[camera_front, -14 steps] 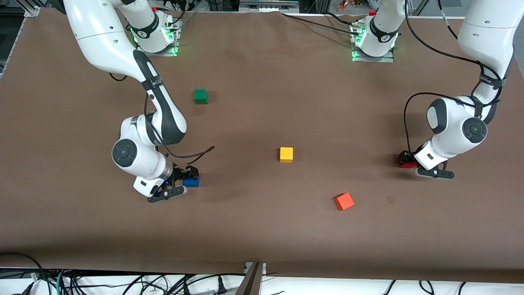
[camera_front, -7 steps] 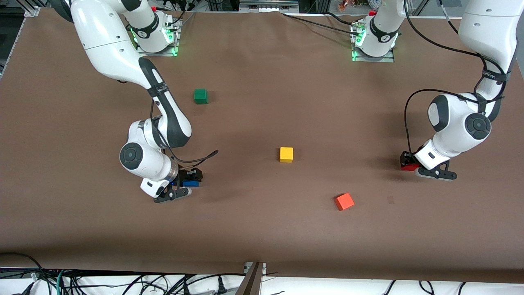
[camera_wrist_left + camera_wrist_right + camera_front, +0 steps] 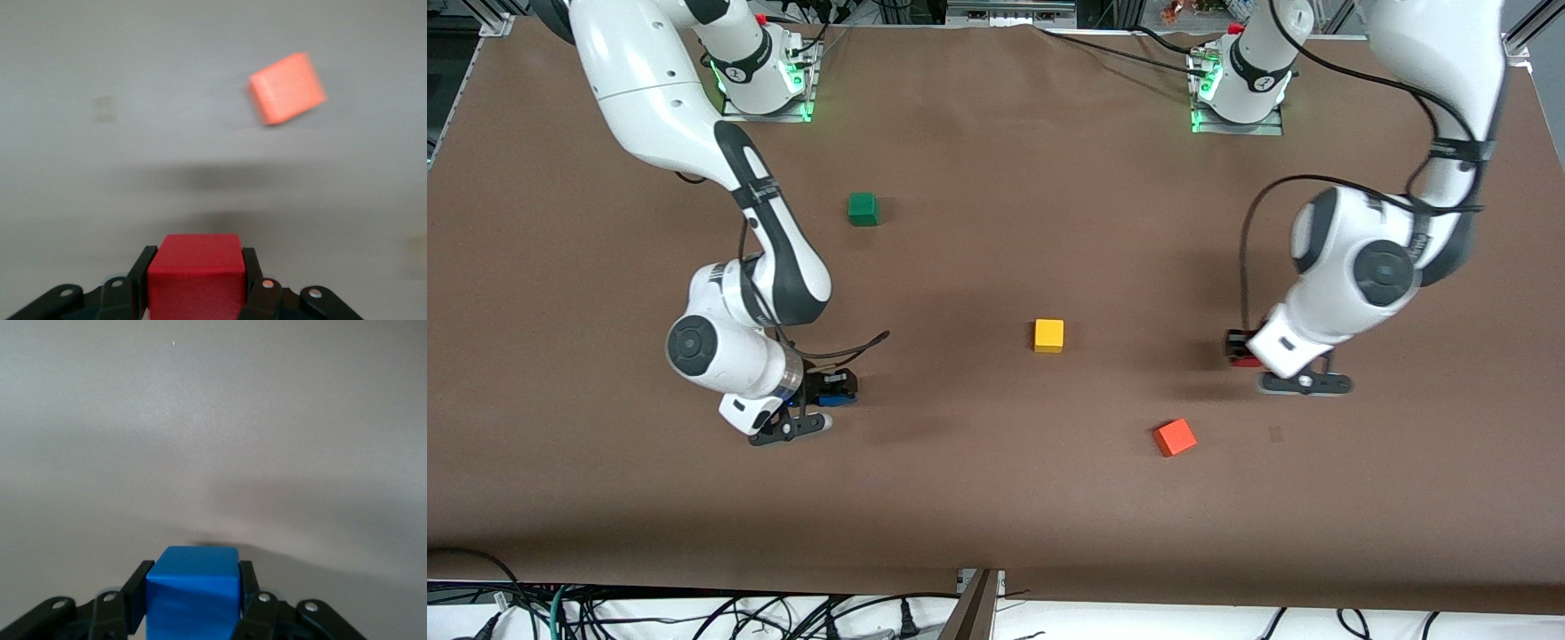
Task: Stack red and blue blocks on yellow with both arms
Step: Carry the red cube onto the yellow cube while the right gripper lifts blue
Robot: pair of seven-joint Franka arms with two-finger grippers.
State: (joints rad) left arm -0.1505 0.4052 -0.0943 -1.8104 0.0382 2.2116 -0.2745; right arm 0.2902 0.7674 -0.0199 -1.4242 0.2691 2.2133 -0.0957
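Moved: left gripper (image 3: 1241,348), clamping the red cube (image 3: 193,277), has swung toward the yellow cube (image 3: 1048,335).
Right gripper (image 3: 829,391): clamped on the blue cube (image 3: 192,600), toward the right arm's end from yellow.

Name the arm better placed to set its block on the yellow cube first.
Left, probably: the left gripper holds the red block closer to the yellow cube than the right gripper with the blue block.

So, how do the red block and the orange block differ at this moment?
The red block is deep red; the orange block is lighter. The red block is gripped by the left claw above the table; the orange block lies free on the table. Both are plain cubes.
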